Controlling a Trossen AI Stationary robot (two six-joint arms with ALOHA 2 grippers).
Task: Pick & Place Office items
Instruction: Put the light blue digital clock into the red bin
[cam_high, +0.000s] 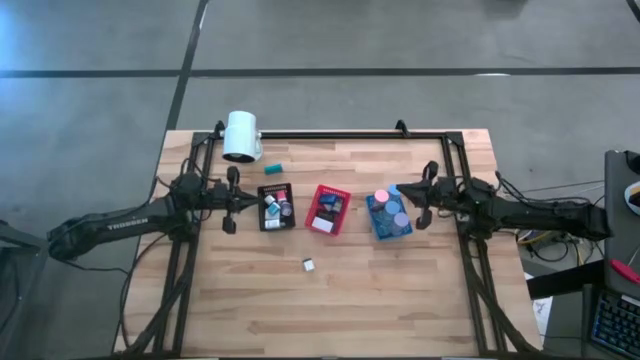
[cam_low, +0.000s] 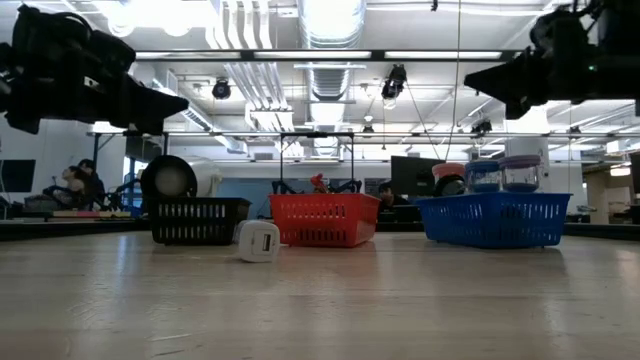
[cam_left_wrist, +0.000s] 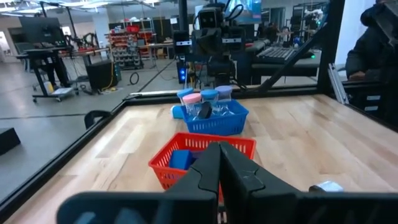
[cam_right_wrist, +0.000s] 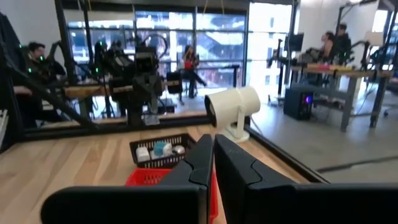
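Office items lie in three trays in a row: black (cam_high: 276, 207), red (cam_high: 328, 209) and blue (cam_high: 388, 215), the blue one holding round pink and blue caps. A small white block (cam_high: 309, 264) sits loose on the wood in front of the trays, also seen in the low view (cam_low: 259, 241). A teal bit (cam_high: 272, 167) lies behind the black tray. My left gripper (cam_high: 245, 203) hovers shut, level, just left of the black tray (cam_left_wrist: 219, 163). My right gripper (cam_high: 413, 200) hovers shut at the blue tray's right edge (cam_right_wrist: 212, 155). Neither holds anything.
A big white cylinder (cam_high: 241, 136) stands at the far left corner of the table, behind the black tray. A black frame (cam_high: 330, 134) runs along the far edge and both sides. Bare wood lies between the trays and the near edge.
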